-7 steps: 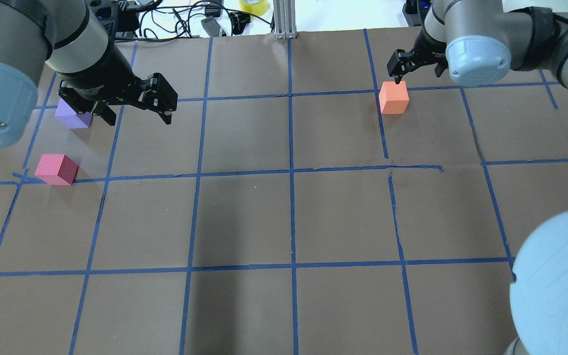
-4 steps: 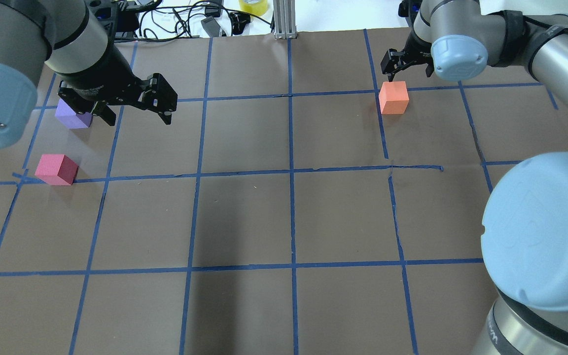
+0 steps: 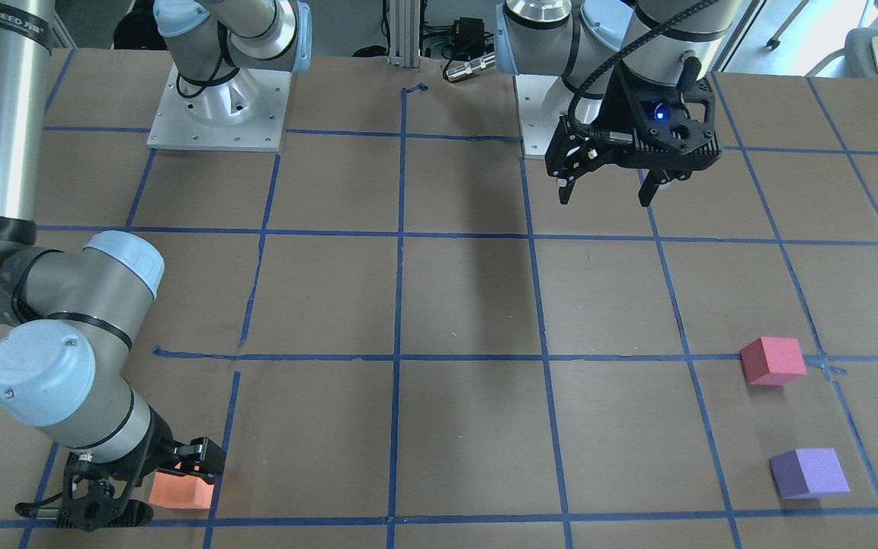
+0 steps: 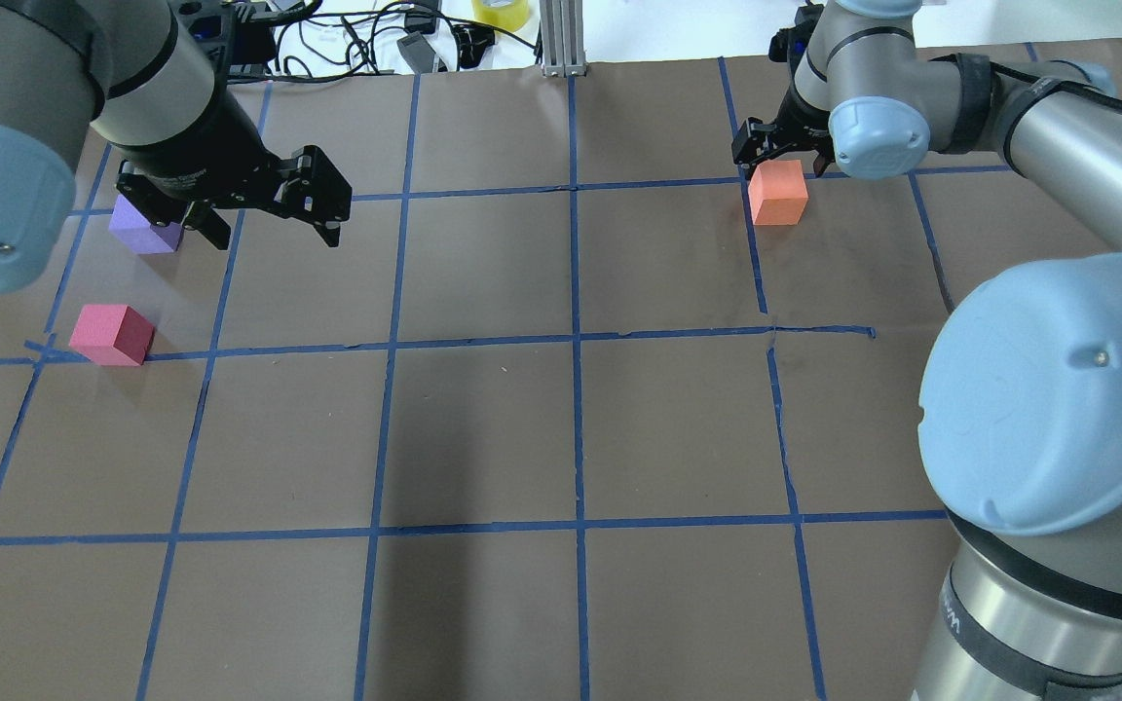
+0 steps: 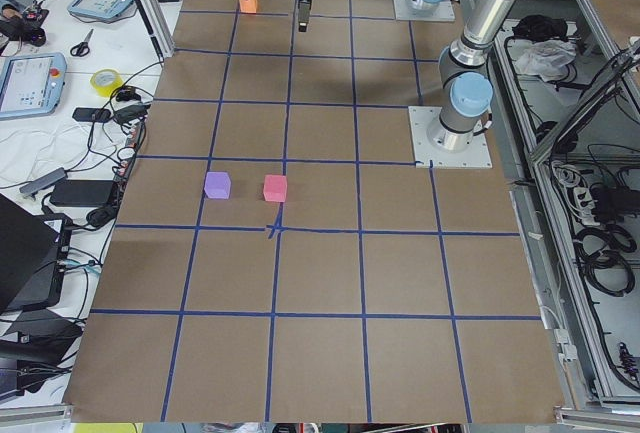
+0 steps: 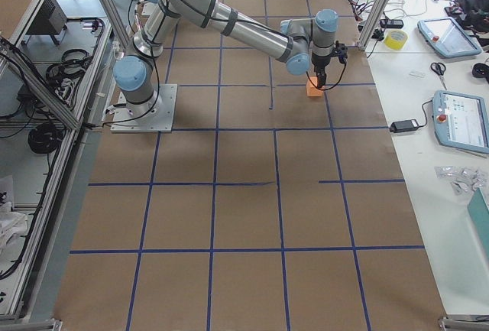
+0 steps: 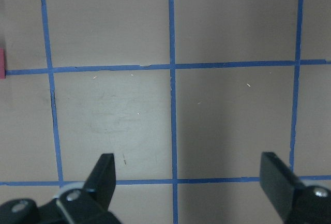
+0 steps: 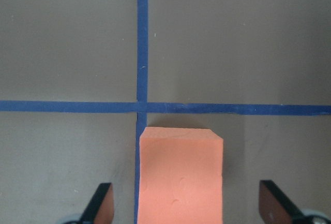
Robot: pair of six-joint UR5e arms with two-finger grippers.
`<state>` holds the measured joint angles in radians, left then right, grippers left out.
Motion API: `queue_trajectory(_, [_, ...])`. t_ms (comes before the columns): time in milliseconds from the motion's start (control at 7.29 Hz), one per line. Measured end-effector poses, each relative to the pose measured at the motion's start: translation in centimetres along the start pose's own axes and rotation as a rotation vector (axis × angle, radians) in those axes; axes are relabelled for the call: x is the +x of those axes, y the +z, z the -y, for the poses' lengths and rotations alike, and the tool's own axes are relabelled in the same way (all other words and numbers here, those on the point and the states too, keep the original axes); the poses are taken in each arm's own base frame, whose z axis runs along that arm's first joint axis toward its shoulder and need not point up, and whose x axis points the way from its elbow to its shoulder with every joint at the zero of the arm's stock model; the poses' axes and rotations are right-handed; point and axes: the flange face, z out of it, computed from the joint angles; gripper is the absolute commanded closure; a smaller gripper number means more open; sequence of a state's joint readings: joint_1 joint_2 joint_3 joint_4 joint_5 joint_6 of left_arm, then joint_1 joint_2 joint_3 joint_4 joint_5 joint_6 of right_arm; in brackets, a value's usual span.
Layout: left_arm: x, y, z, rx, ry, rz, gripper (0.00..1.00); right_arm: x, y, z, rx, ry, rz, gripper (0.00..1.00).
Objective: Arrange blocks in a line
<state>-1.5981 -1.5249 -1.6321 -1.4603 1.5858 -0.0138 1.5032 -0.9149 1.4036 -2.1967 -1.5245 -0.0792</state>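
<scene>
Right wrist-mounted view: the right gripper [image 8: 187,206] stands with jaws wide, one finger on each side of the orange block [image 8: 180,167] and neither touching it, a stance that appears set for a squeeze on its two side faces. The block sits flat on the table [image 4: 483,428], just beside a crossing of the blue tape lines [image 8: 142,38]. As a cube it has no long axis, and its faces run square to the grid. The left gripper [image 7: 189,167], jaws also wide and empty, hangs over bare paper near the purple block [image 4: 137,232] and the pinkish-red block [image 4: 111,334]. These two lie near each other and well apart from the orange one, so no line is yet formed.

Silver arms [image 4: 1077,161], blue caps [image 4: 1048,389], black claws [image 3: 605,200]
</scene>
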Motion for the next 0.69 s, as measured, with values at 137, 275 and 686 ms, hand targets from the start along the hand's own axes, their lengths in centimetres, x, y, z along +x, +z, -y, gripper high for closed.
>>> queue_trajectory(137, [0.0, 0.0, 0.0, 0.0, 0.0, 0.0, 0.0, 0.0, 1.0, 0.1, -0.004, 0.0, 0.002, 0.0])
queue_trajectory(275, [0.0, 0.0, 0.0, -0.001, 0.0, 0.0, 0.0, 0.1, 2.0, 0.2, -0.008, 0.001, -0.001, 0.06])
queue_trajectory(686, [0.0, 0.0, 0.0, 0.0, 0.0, 0.0, 0.0, 0.4, 3.7, 0.1, -0.025, 0.001, -0.012, 1.0])
